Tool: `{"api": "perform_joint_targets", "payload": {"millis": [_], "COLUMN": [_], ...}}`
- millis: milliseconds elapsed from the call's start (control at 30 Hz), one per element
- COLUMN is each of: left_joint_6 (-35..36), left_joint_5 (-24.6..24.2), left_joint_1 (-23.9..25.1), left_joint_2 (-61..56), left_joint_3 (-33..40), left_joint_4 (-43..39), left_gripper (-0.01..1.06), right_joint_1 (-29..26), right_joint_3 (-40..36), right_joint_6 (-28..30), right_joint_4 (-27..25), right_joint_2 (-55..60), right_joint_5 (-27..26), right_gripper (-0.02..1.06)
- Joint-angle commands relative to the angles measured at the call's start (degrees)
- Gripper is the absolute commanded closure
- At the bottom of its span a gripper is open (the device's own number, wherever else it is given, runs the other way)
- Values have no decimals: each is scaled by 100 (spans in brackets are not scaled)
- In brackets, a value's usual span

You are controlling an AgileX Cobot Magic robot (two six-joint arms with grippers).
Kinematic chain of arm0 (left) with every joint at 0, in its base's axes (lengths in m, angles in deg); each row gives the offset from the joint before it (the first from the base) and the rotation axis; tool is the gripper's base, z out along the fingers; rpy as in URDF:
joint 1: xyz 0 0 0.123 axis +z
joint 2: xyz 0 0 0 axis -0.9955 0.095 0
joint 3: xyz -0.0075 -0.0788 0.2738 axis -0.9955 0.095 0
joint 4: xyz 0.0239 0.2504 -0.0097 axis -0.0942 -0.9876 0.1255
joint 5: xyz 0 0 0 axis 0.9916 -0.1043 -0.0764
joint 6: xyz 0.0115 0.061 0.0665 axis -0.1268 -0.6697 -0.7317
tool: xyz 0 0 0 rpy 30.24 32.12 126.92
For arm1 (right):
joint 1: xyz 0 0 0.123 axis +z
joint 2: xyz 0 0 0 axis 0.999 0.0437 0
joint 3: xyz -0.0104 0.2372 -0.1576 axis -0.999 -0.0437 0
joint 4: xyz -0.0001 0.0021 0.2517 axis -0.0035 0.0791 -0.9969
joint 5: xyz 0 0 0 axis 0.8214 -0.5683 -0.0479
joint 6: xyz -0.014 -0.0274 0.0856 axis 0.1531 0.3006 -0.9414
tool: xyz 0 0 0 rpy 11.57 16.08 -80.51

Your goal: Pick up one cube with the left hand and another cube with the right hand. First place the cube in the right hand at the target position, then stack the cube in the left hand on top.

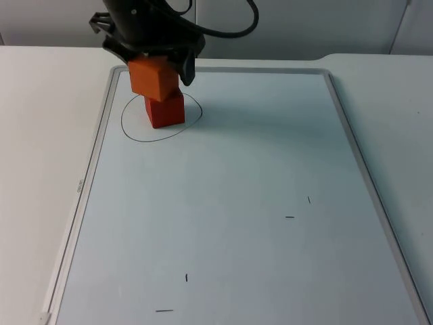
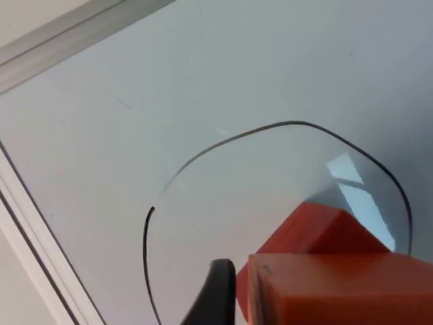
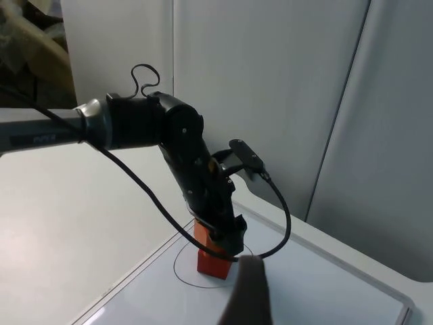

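A red cube (image 1: pixel 165 110) stands inside a circle (image 1: pixel 128 132) drawn in black on the whiteboard. Just over it hangs an orange cube (image 1: pixel 154 76), set slightly to the left of it, with my left gripper (image 1: pixel 154 64) shut on its sides. Whether the two cubes touch I cannot tell. In the left wrist view the orange cube (image 2: pixel 338 291) sits beside a black fingertip (image 2: pixel 216 291), with the red cube (image 2: pixel 314 230) and the circle (image 2: pixel 270 127) beyond. The right wrist view looks from far off at the left gripper (image 3: pixel 220 233) and the red cube (image 3: pixel 213 264); my right gripper waits there.
The whiteboard's silver frame (image 1: pixel 101 135) runs close to the circle on its left and far sides. Short black pen marks (image 1: pixel 289 217) dot the near half of the board. White table (image 1: pixel 40 135) lies outside the frame.
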Motion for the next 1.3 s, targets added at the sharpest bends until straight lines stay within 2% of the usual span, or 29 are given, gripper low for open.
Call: {"api": "perform_joint_targets", "payload": {"millis": [0,333,767,900,1067,1267], "left_joint_6": [-16,-16,-16,-16,-37,-276], "left_joint_5": [-76,-248,-242,-504,-1240,-1243], "left_joint_1": [1,1,1,1,1,1], "left_joint_2": [-41,-41,-326,-599,-1216,-1789], "left_joint_3": [-15,-15,-56,-319,-953,-1184], "left_joint_4": [106,538,469,469,748,1112], "left_gripper": [25,25,25,25,25,25], "right_joint_1": [-6,-6,-6,-6,-6,-6], "right_joint_3": [42,42,42,42,42,42], "right_joint_6": [13,13,47,47,69,142], "right_joint_4": [-32,-22,-22,-22,-22,-22], "right_joint_2": [19,19,19,19,8,-5], "right_joint_5": [-67,-65,-65,-65,-344,-568], "right_gripper": [38,38,36,32,31,31]}}
